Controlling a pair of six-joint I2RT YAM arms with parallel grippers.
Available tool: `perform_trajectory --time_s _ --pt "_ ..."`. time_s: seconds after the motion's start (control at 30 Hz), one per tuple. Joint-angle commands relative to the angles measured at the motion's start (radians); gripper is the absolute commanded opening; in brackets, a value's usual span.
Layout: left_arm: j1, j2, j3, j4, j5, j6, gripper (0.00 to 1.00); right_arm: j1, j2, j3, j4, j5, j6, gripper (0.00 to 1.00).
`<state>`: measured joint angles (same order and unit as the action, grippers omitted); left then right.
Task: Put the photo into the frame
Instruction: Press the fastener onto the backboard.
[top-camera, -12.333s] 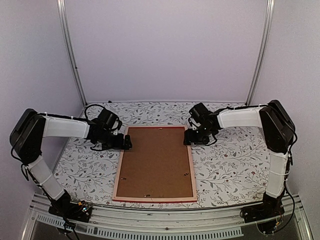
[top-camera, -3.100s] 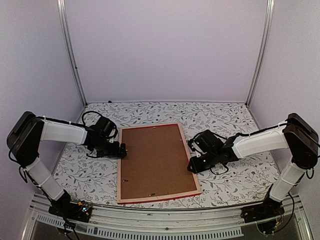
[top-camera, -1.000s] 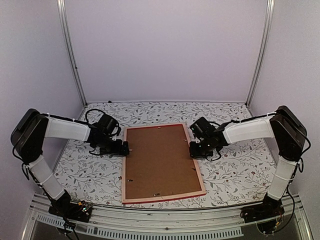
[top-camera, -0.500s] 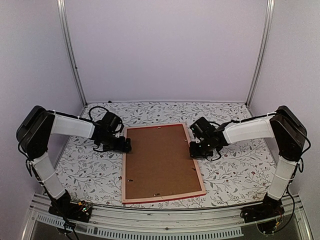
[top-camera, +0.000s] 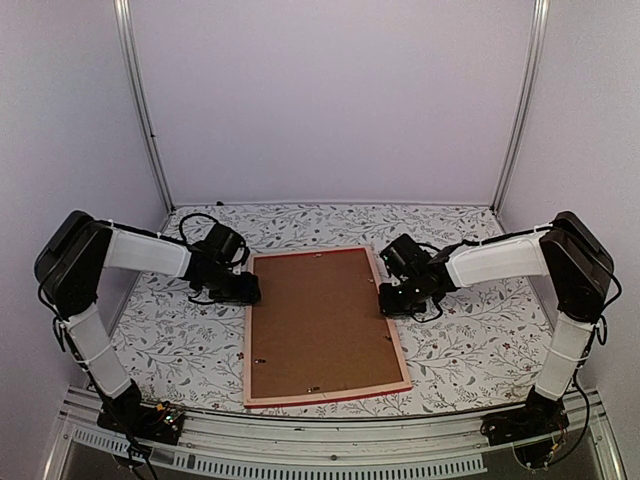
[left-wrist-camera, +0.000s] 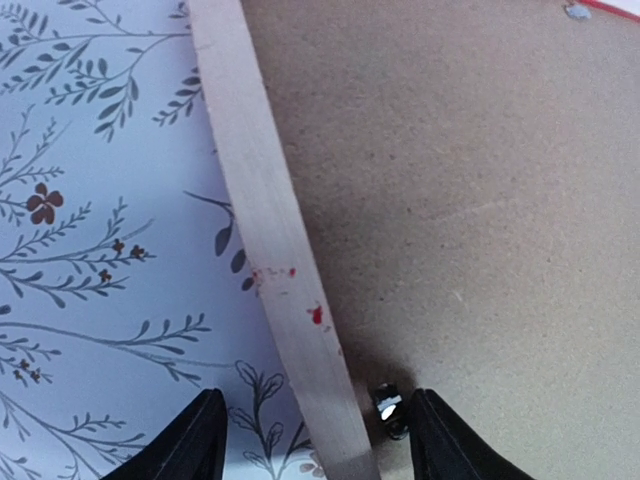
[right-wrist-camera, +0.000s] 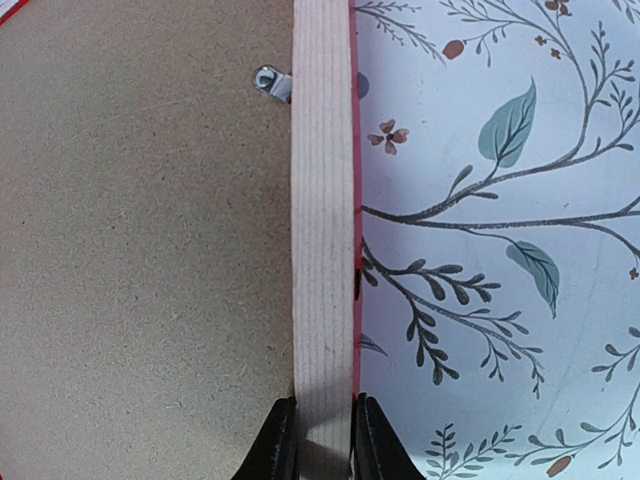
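A big thin red picture frame (right-wrist-camera: 322, 200) lies face down on the table with the flower pattern (top-camera: 470, 340). We see its pale wood back. One flat brown backing board (top-camera: 320, 320) fills the inside of the frame.

The photo cannot be seen in any view. I cannot tell if it is under the board or somewhere else.

The left gripper (left-wrist-camera: 315, 400) is at the frame's left rail, near the far corner. Its two fingers stand apart, one on each side of the rail. A small shiny metal clip (left-wrist-camera: 388, 405) sits just inside the rail there. The right gripper (right-wrist-camera: 322, 402) is at the frame's right rail, across from the left one. Its fingers are pinched tight on the wood. Another small clip (right-wrist-camera: 268, 82) sits farther along that rail.

What could go wrong? If the left fingers close on the clip and not just the rail, the clip could bend. If only one side is held tight and lifted, the frame could tip and the board could slide out.

Count: one frame, one board, two grippers. The clips are too small in the top view to count them all.
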<state>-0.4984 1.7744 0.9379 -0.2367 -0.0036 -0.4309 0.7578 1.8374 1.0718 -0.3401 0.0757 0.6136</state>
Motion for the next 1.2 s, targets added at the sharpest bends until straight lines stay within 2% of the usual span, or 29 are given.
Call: perform_trajectory --time_s 0.0,0.37,0.5,0.63,0.8,1.17 --pt "-0.012 0.027 -0.019 0.010 0.039 -0.013 0.61 -0.011 0.009 -0.020 -0.071 -0.011 0.004 0.19" --pt "-0.003 0.010 -0.042 0.053 0.051 -0.060 0.44 -0.008 -0.022 -0.062 -0.046 -0.015 0.029 0.18" --pt "0.007 0.002 -0.047 0.076 0.056 -0.079 0.43 0.006 -0.045 -0.088 -0.026 -0.014 0.057 0.16" --pt "0.013 0.009 -0.041 0.094 0.062 -0.096 0.48 0.021 -0.037 -0.091 -0.026 -0.013 0.067 0.16" --pt "0.013 0.018 -0.039 0.094 0.060 -0.100 0.48 0.024 -0.041 -0.096 -0.028 -0.009 0.072 0.16" --pt "0.018 -0.025 -0.127 0.132 0.031 -0.139 0.33 0.038 -0.044 -0.101 -0.019 -0.008 0.089 0.15"
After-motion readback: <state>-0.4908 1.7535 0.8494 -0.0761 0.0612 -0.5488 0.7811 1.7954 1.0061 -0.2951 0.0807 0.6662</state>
